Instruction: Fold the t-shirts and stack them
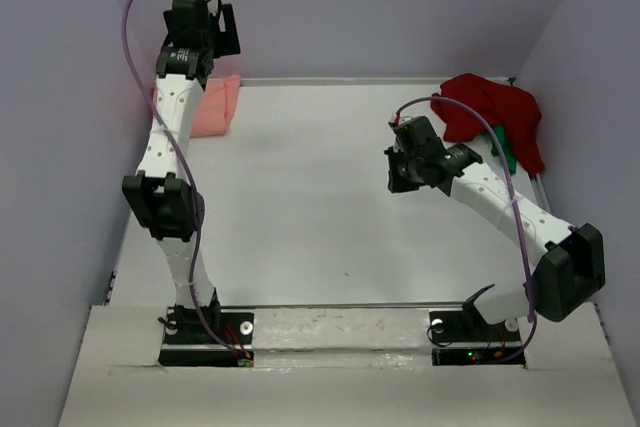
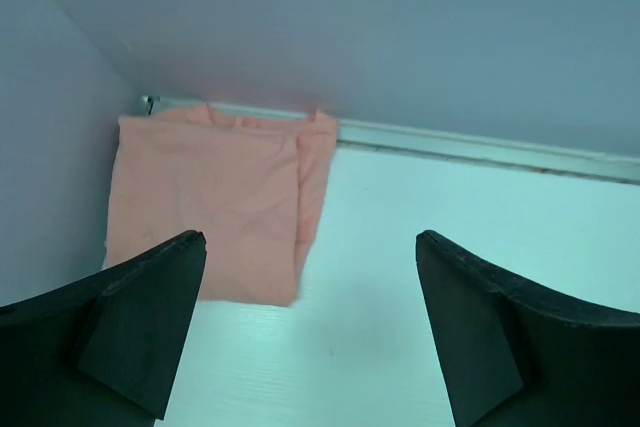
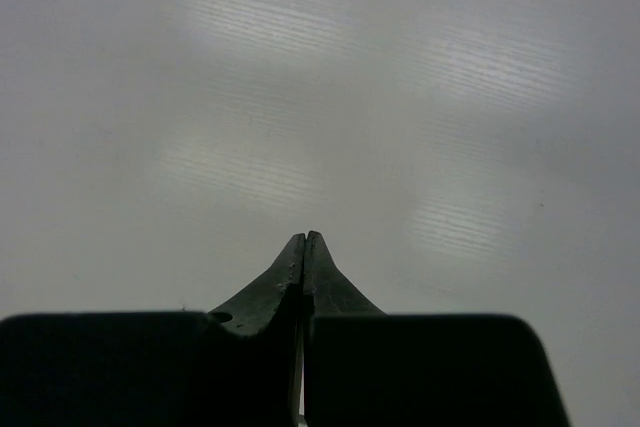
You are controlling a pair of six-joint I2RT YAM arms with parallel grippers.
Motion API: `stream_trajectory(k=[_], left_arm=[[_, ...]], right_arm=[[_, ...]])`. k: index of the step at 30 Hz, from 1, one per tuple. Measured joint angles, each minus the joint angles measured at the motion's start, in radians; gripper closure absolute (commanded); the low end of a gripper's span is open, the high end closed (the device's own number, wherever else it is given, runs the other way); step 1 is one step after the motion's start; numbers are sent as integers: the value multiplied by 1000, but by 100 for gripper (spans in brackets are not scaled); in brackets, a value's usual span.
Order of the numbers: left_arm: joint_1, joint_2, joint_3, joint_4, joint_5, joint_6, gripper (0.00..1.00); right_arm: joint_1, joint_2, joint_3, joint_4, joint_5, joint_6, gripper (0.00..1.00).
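Observation:
A folded salmon-pink t-shirt (image 1: 214, 107) lies flat in the far left corner of the table, also in the left wrist view (image 2: 215, 197). My left gripper (image 1: 205, 22) hovers high above it, open, with nothing between its fingers (image 2: 150, 317). A crumpled dark red t-shirt (image 1: 495, 112) sits in the far right corner. A strip of green t-shirt (image 1: 507, 154) peeks out beneath it. My right gripper (image 1: 402, 172) is shut and empty over bare table, left of the red pile; in the right wrist view (image 3: 304, 239) its fingertips meet.
Grey-lilac walls (image 1: 60, 147) close in the table on the left, back and right. A metal rail (image 2: 480, 147) runs along the table's far edge. The white tabletop (image 1: 310, 207) lies between the arms.

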Motion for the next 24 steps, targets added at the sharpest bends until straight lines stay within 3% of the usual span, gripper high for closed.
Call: stream_trajectory(k=[4,5,6,10,12,19,24], left_arm=[[-51,-230,-24,2,-5,-17,6],[-42,-243,-17,-3,-10,-22,17],[-29,-249,5,-20,-23,-32,23],[3,-118,158,-82,-116,-77,26],[-10,-44,155,-101,-168,-84,40],[-77,276,109,-184,-215,-97,39],[-89,368,143,-203,-231,-91,41]], right_arm=[[0,54,0,40,-32,0,100],[0,60,0,51,-36,0,100],[0,63,1,57,-40,0,100],[0,76,36,66,-58,0,100],[0,87,60,77,-74,0,100],[0,76,79,90,-92,1,100],[0,37,75,89,-73,0,100]])
